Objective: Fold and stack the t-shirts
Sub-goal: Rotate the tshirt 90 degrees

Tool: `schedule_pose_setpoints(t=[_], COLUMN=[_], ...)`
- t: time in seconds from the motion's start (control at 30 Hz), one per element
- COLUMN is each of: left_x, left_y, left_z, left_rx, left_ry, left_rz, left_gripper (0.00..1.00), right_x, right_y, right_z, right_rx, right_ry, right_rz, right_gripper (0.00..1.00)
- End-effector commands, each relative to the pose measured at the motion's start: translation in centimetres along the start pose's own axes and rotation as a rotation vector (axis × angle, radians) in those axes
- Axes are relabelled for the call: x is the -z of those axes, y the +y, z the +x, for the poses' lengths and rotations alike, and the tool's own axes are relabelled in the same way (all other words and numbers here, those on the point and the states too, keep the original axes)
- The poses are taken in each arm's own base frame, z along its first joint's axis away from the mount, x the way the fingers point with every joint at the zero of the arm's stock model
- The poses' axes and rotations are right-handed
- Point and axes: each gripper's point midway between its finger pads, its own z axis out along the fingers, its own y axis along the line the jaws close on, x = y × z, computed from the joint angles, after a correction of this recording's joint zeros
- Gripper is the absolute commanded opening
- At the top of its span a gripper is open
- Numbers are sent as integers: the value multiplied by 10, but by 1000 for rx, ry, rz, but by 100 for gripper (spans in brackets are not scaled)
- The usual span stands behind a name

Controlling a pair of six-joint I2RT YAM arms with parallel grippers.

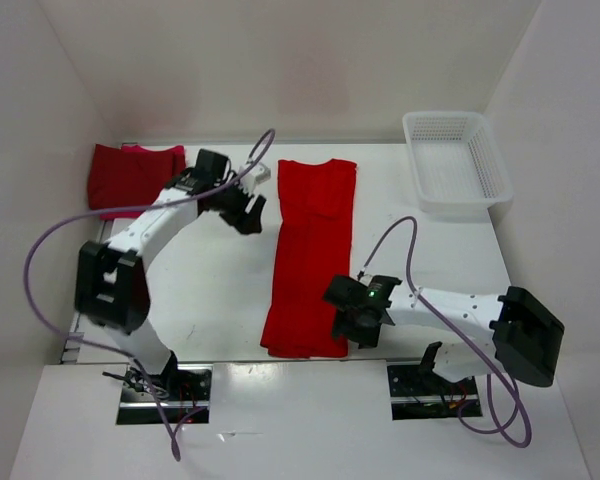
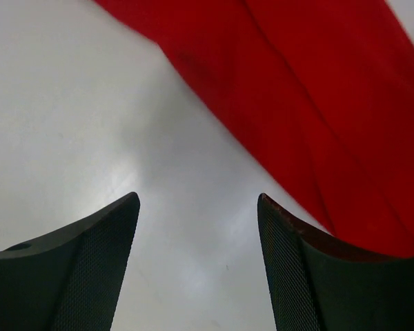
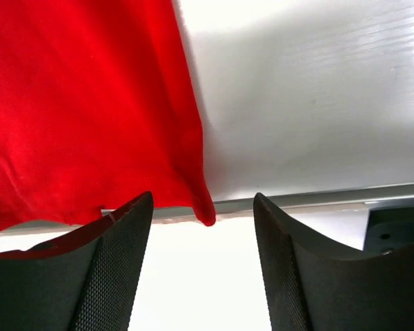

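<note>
A bright red t-shirt (image 1: pixel 310 255) lies folded into a long strip down the middle of the table, and its near hem reaches the front edge. A darker red t-shirt (image 1: pixel 130 177) lies folded at the back left. My left gripper (image 1: pixel 248 212) hovers open just left of the strip's upper half. In the left wrist view the gripper (image 2: pixel 196 200) has only bare table between its fingers, with the red cloth (image 2: pixel 317 110) to the upper right. My right gripper (image 1: pixel 352 322) is open at the strip's near right corner (image 3: pixel 205 215), which hangs loose between the fingers of the gripper (image 3: pixel 201 196).
A white mesh basket (image 1: pixel 480 185) stands at the back right. White walls enclose the table on the left, back and right. The table's near edge (image 3: pixel 317 200) runs just under my right gripper. Purple cables loop off both arms.
</note>
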Motion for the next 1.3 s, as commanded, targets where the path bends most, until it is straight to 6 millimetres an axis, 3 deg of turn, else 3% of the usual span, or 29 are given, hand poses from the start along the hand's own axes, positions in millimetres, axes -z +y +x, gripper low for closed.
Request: schedule_pose_setpoints(t=[0.0,0.03,0.07,0.1,0.13,0.17,0.2,0.23,0.27,0.33,0.4,0.43,0.5,0.6,0.67,0.7,0.73,0.8,0.9,0.97,1.0,1.13,1.27], left_x=[-25,-45,-50,-60,-64,-82,-76,-81,-105,-119,-121,-134,-124,-133,-141,-144,-148,-157,-165,-176,-174,-188,-196], left_y=[19,35,44,61,70,80,89,94,101,112,130,132,152,153,151,152,152,153,151,145,140,137,133], left_z=[-71,-73,-81,-95,-103,-98,-127,-134,-117,-133,-138,-133,-147,-141,-138,-136,-133,-127,-120,-110,-120,-111,-108], left_rx=[43,98,105,112,117,139,134,145,179,215,249,267,262,259,275,277,298,316,331,319,301,308,305], left_ry=[-145,-145,-163,-197,-212,-188,-235,-235,-167,-178,-201,-184,-236,-232,-225,-222,-212,-197,-173,-137,-152,-128,-119], left_rz=[42,26,3,-48,-71,-78,-100,-99,-83,-82,-89,-74,-92,-47,-20,-20,-16,-2,25,47,50,61,69], left_gripper=[76,76,76,76,76,76,78,78,78,78,78,79,80,83,86,86,86,86,86,86,86,87,84], right_x=[13,24,36,57,68,73,80,77,60,58,46,42,41,44,36,42,30,33,22,10,10,-10,-35], right_y=[-5,7,9,28,37,43,56,65,74,99,120,126,154,177,185,199,201,216,216,204,207,201,194], right_z=[-15,-19,-12,-22,-15,-19,-19,-17,-6,1,16,16,32,32,29,29,31,34,39,43,43,43,48], right_rx=[-17,-24,25,32,96,126,196,246,325,445,528,576,606,631,667,674,699,739,735,740,726,719,755], right_ry=[-59,-82,-104,-190,-222,-268,-274,-275,-263,-306,-334,-339,-314,-330,-335,-344,-338,-335,-311,-279,-281,-268,-233], right_rz=[42,20,17,-41,-69,-71,-94,-93,-50,-36,-26,-37,-164,-241,-225,-246,-214,-232,-217,-180,-193,-147,-70], right_gripper=[66,66,64,64,64,63,63,63,63,62,60,59,59,61,64,64,65,66,69,72,72,72,64])
